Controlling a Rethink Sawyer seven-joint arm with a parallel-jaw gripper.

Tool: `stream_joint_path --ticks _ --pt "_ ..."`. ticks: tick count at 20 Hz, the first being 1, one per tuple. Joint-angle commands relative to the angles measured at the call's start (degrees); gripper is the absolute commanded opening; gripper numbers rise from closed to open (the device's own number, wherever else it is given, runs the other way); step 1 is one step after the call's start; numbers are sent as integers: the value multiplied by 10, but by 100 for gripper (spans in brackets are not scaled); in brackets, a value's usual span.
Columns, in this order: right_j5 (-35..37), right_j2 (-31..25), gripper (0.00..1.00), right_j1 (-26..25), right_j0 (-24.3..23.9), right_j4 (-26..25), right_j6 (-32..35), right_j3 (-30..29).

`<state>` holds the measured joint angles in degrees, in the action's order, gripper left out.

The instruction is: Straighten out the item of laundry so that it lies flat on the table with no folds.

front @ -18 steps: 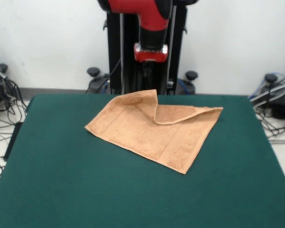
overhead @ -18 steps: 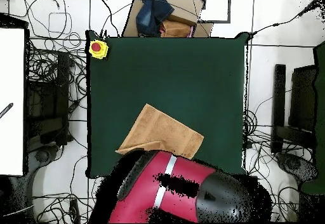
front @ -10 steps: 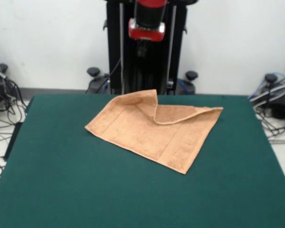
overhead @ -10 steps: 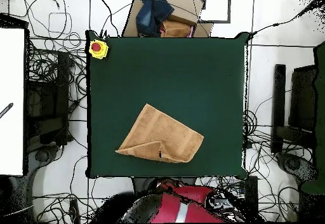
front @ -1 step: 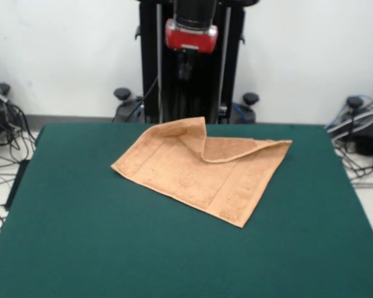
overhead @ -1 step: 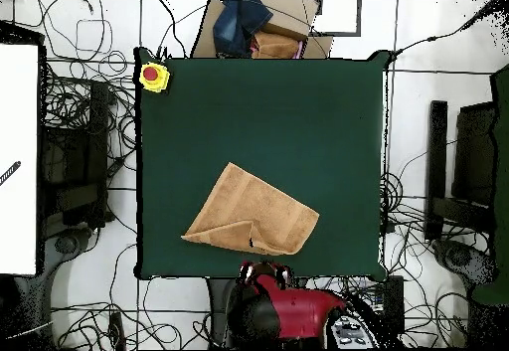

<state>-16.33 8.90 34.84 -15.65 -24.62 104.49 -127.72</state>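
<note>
Pulling back off the table [front @ -1 step: 81, 236], the arm now sits clear of the towel [front @ -1 step: 202, 171]; gripper [front @ -1 step: 185, 68] state cannot be told. Towel unchanged near the pedestal-side edge, one corner folded over: unflattened

A dark green table [front @ -1 step: 81, 236] carries an orange-tan towel [front @ -1 step: 199, 167] towards its far side, lying askew with one far corner folded over. A yellow box with a red button [overhead @ -1 step: 153, 76] sits at one table corner.
</note>
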Motion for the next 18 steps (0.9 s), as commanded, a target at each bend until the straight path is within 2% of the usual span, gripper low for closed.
stream_joint_path --ticks 1,9,13,18 --pt "-154 3 0 -81 55 90 119 66" --pt "-210 -17 0 -131 38 120 105 85" --pt "-222 -28 0 -164 25 114 99 117" --pt "-213 -28 0 -179 27 120 93 134"
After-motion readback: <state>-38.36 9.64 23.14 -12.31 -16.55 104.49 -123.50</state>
